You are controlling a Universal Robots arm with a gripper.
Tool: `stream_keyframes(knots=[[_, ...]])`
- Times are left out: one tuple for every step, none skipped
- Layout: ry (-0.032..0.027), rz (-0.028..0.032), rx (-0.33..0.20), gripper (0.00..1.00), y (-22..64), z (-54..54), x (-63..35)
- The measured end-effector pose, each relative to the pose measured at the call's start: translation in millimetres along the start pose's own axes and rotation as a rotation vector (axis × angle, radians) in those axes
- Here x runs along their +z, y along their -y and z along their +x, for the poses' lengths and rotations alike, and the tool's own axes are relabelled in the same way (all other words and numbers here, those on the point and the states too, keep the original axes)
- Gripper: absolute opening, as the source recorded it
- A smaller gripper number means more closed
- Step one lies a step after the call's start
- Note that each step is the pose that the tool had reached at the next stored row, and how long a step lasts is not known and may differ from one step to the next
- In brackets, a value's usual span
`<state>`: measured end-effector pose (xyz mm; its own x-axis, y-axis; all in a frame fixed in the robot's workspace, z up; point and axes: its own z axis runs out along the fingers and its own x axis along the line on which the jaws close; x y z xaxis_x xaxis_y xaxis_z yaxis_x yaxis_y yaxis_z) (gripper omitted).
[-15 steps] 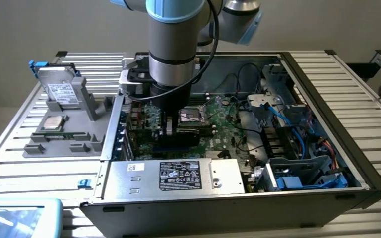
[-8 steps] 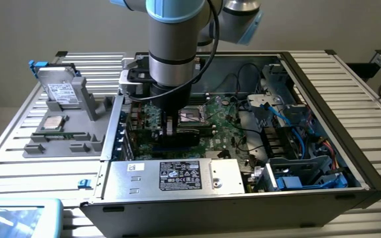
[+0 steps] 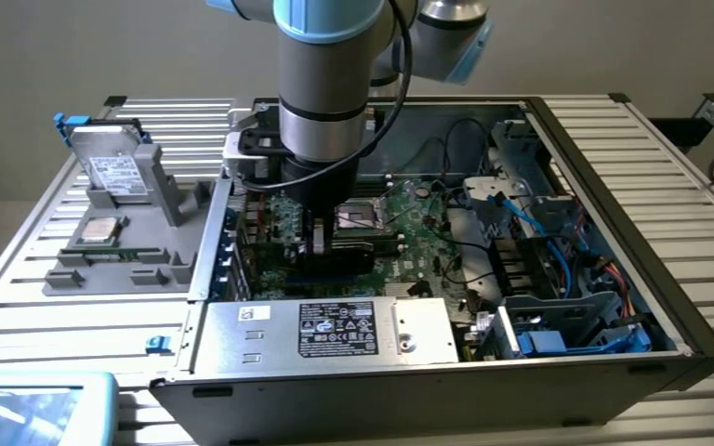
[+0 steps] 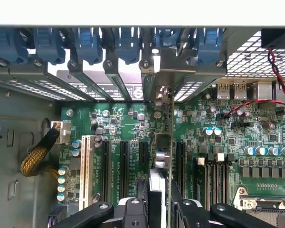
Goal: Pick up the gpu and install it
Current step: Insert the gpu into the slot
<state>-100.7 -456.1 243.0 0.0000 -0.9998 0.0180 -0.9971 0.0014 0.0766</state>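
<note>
My gripper [image 3: 317,240] reaches down into the open computer case [image 3: 605,177], over the green motherboard [image 3: 426,232]. It is shut on the gpu [image 3: 320,249], which stands on edge between the fingers. In the wrist view the gpu [image 4: 160,156] appears edge-on as a thin card running from my gripper [image 4: 159,209] toward the case's rear wall. Its silver end bracket [image 4: 156,78] lines up with one of the rear slot openings. The card stands over the expansion slots [image 4: 143,156]. I cannot tell whether its lower edge sits in a slot.
A grey tray [image 3: 115,274] outside the case, on the exterior view's left, holds a silver drive [image 3: 115,172] and a processor chip [image 3: 99,229]. The power supply box [image 3: 332,330] fills the case's near side. Blue cables [image 3: 556,223] lie on the exterior view's right. Blue slot clips [image 4: 128,45] line the rear wall.
</note>
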Motion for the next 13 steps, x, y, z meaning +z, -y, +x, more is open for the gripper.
stream_keyframes(knots=[[0.0007,0.0001,-0.002,0.29,-0.1,0.3,-0.2],[0.0017,-0.0002,-0.004,0.29,-0.1,0.6,-0.3],[0.0017,-0.0001,-0.005,0.29,-0.1,0.5,-0.3],[0.0018,-0.0001,-0.005,0.29,-0.1,0.5,-0.3],[0.0017,-0.0002,-0.006,0.29,-0.1,0.5,-0.3],[0.0016,-0.0002,-0.006,0.29,-0.1,0.5,-0.4],[0.0016,-0.0002,-0.006,0.29,-0.1,0.5,-0.3],[0.0016,-0.0002,-0.006,0.29,-0.1,0.5,-0.3],[0.0019,-0.0002,-0.007,0.29,-0.1,0.8,-0.3],[0.0025,-0.0003,-0.008,0.29,-0.2,1.1,-0.4],[0.0025,-0.0003,-0.008,0.29,-0.2,1.0,-0.4],[0.0025,-0.0003,-0.008,0.29,-0.2,1.0,-0.4],[0.0025,-0.0003,-0.009,0.29,-0.2,1.0,-0.4]])
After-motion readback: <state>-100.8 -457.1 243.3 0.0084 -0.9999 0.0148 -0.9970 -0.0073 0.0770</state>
